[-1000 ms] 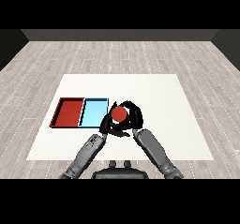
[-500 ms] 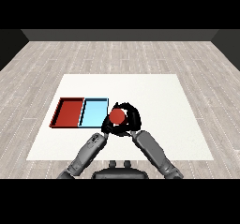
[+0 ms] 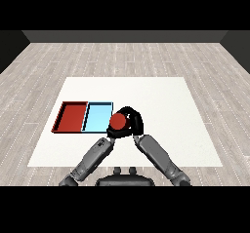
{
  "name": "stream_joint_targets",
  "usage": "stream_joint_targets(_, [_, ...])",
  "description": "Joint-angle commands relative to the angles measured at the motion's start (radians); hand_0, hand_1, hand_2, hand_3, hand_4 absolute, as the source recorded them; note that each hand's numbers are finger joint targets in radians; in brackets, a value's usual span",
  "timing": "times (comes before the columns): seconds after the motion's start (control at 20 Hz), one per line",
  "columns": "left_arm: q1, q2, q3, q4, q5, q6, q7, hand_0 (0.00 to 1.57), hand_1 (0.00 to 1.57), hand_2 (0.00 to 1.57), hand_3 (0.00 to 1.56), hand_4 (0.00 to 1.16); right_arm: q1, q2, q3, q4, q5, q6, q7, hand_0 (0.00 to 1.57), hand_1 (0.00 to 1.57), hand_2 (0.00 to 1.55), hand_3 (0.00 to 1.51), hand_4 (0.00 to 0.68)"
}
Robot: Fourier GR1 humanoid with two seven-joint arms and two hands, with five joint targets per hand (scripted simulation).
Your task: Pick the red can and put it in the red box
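Note:
The red can (image 3: 118,122) shows its round top in the head view, held above the table just right of the light blue tray (image 3: 96,118). My right hand (image 3: 135,123) is curled round the can from its right and far side. The left hand (image 3: 110,133) sits low against the can's near left side, mostly hidden under it. The red tray (image 3: 72,117) lies left of the blue one, with nothing in it.
Both trays lie side by side at the left of the white table (image 3: 166,105). Bare table surface stretches to the right and behind the hands. A grey plank floor (image 3: 127,56) surrounds the table.
The right hand has carried the red can a little left and nearer to me, up to the blue tray's right edge. The left hand has stayed close beside it.

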Motion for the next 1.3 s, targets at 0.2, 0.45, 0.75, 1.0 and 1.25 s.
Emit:
stream_joint_targets(0.2, [-0.099,-0.002,0.011,0.15,0.086,0.041,-0.048,1.57,1.57,1.56,1.48,1.12,-0.034,0.002,-0.021,-0.012,0.003,-0.003,0.033,1.49,1.49,1.44,1.39,0.649])
stream_joint_targets(0.45, [-0.061,-0.002,-0.009,0.013,0.015,0.139,-0.002,1.57,1.57,1.56,1.48,1.14,0.019,-0.005,-0.046,-0.048,0.025,0.045,0.049,1.49,1.49,1.44,1.39,0.642])
stream_joint_targets(0.75, [-0.015,-0.002,0.031,0.001,0.022,0.094,-0.145,1.57,1.57,1.57,1.51,1.15,-0.071,0.002,0.005,0.048,-0.001,-0.036,0.085,0.92,0.92,0.93,0.53,0.0])
stream_joint_targets(1.0, [-0.013,-0.002,0.004,0.036,0.07,0.108,-0.208,1.57,1.57,1.57,1.51,1.15,-0.001,0.002,-0.003,0.02,0.066,0.004,0.12,0.0,0.0,0.0,0.0,0.0])
stream_joint_targets(1.25, [0.032,0.068,0.057,-0.07,-0.014,0.092,-0.091,1.57,1.57,1.57,1.5,1.14,-0.009,0.002,-0.04,0.032,0.033,0.032,0.134,0.0,0.0,0.0,0.0,0.0])
